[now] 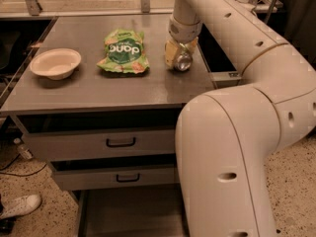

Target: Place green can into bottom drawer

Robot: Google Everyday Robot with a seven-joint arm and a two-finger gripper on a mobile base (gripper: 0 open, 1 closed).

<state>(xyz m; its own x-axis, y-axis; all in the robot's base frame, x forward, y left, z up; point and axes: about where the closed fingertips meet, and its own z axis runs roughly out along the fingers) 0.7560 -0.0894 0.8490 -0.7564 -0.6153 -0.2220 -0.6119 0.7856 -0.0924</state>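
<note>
I am looking down at a grey cabinet top (89,90), with the big white arm (232,147) filling the right half of the frame and reaching back toward the upper middle. The gripper (179,52) is sitting low over the right part of the cabinet top, just right of centre in the upper part of the frame. Its tan fingers (170,51) are pressing in on either side of the green can (182,61), so I am reading it as holding the can. The can is tilting with one shiny silver end facing toward me, and it is resting on or just above the surface; I cannot tell which.

Just left of the can, a green snack bag (122,52) is lying flat, close but apart from it. A pale bowl (55,63) is sitting well apart at the left edge.

Below the top, the upper handled drawer (74,144) and the second handled drawer (89,177) are both standing slightly out. The bottom drawer (128,216) is showing at the lower centre of the frame, pulled out, its flat floor partly hidden by the arm. A white shoe (19,205) is showing at the lower left.
</note>
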